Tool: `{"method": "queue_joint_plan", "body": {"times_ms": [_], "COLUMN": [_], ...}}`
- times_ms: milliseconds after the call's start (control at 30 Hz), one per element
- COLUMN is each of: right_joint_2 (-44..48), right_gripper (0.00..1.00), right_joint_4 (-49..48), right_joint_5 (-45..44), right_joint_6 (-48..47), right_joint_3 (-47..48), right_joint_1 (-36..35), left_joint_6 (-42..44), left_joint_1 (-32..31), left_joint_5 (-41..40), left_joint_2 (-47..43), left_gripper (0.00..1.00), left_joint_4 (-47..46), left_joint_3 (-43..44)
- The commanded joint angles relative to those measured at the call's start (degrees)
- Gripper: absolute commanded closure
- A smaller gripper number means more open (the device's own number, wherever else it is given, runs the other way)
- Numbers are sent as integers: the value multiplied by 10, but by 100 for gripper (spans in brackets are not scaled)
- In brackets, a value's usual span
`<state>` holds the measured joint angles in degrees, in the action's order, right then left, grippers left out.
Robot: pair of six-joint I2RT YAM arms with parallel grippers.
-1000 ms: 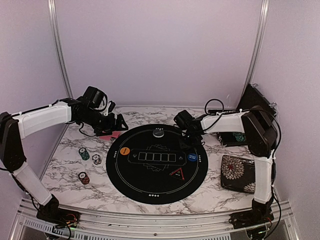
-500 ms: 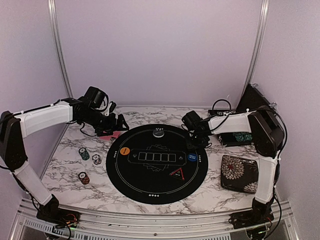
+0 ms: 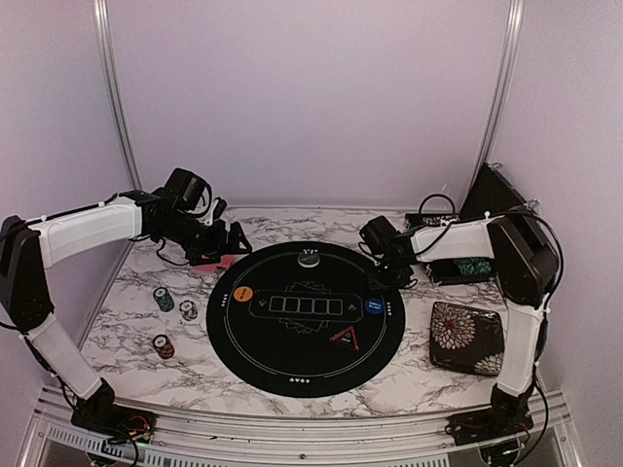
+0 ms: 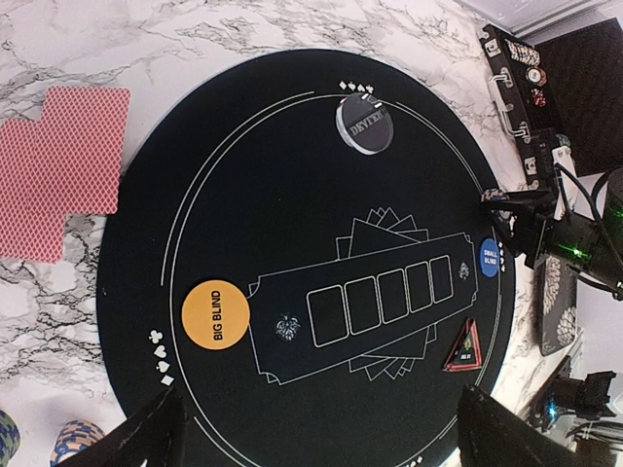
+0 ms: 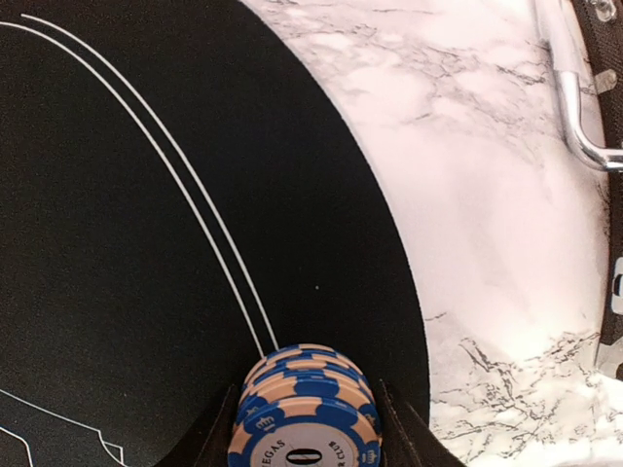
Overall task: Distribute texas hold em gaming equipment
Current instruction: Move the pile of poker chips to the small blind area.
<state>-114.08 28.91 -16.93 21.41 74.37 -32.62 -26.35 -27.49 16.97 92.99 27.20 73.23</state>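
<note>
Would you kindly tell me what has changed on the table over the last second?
The right pincer, shut on a blue chip stack, has slid rightward toward the mat's right edge. The left pincer remains open over the cards. The buttons, marker and other chips lie unmoved.

The two dark fingers (image 5: 394, 433) sit at the bottom edge of the frame, one on each side of a poker chip stack (image 5: 307, 409), and press against it. The chips are blue with pale orange stripes. The stack lies over the black mat (image 5: 117, 243), close to its curved rim and just beside the paired white lines (image 5: 185, 195). Contact between stack and mat cannot be determined. White marble worktop (image 5: 487, 195) fills the right side. A metal handle (image 5: 574, 107) appears at the upper right.
</note>
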Motion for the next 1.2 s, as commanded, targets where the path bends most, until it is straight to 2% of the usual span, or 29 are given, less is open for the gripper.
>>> {"method": "queue_joint_plan", "body": {"times_ms": [0, 500, 1167], "right_joint_2": [-19, -23, -20], "right_gripper": [56, 44, 31], "right_joint_4": [86, 74, 52], "right_joint_5": [-18, 19, 78], "right_joint_6": [-6, -18, -41], "right_joint_3": [-29, -12, 21], "right_joint_1": [24, 24, 24], "left_joint_6": [1, 0, -3], "left_joint_1": [-3, -4, -4], "left_joint_5": [2, 0, -5], "left_joint_2": [9, 9, 2], "left_gripper": [2, 2, 1], "left_joint_4": [-6, -5, -5], "left_joint_3": [17, 19, 15]}}
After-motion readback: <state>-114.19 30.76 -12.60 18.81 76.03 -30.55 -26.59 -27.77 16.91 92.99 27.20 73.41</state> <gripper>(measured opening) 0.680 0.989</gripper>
